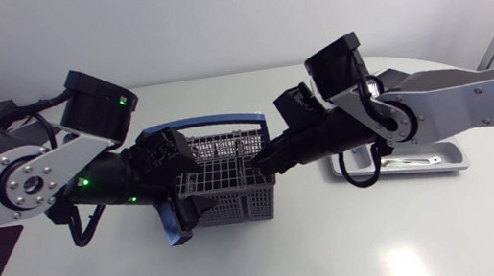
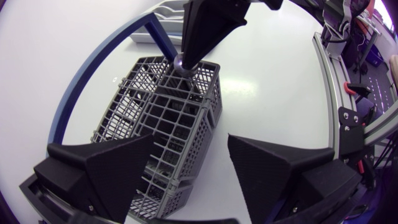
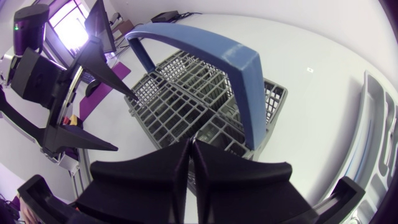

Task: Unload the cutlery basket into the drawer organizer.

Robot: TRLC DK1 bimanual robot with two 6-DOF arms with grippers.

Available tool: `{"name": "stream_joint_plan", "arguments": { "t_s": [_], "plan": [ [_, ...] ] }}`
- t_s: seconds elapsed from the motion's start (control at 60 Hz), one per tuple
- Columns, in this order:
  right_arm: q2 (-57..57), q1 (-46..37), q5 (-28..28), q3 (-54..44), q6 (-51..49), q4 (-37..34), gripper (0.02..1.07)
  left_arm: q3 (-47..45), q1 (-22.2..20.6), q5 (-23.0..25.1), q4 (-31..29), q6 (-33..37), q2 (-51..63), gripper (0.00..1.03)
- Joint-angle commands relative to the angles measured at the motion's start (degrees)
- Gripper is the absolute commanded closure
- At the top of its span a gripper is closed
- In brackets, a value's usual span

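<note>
Left wrist view: my right gripper (image 2: pixel 185 55) closed, seemingly pinching metal handle (image 2: pixel 181 62) sticking up from basket (image 2: pixel 168 118) far cell. Left gripper (image 2: pixel 189 140) open, astride basket's near end; contact unclear. I'd lift straight up, clear of basket's blue arch (image 2: pixel 81 93), then swing to organizer (image 1: pixel 452 165) beyond basket.

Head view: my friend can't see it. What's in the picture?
A grey cutlery basket with a blue handle stands on a white table between two robot arms. The left end effector is at its left side; the right end effector reaches over it. A silver drawer organizer lies partly hidden by the right arm.
</note>
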Motion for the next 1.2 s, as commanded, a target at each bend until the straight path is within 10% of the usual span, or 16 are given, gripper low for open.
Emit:
{"name": "stream_joint_plan", "arguments": {
  "t_s": [0.0, 1.183],
  "plan": [
    [-1.28, -0.13, -1.8, -0.94, 0.43, 1.41, 1.02, -1.73, 0.68, 0.61, 0.46, -0.16, -0.73, 0.14],
    [-15.96, -5.5, -14.81, -0.85, -0.18, -4.39, 1.02, -2.08, 2.09, 1.84, 0.38, 0.46, -1.79, 0.14]
  ]
}}
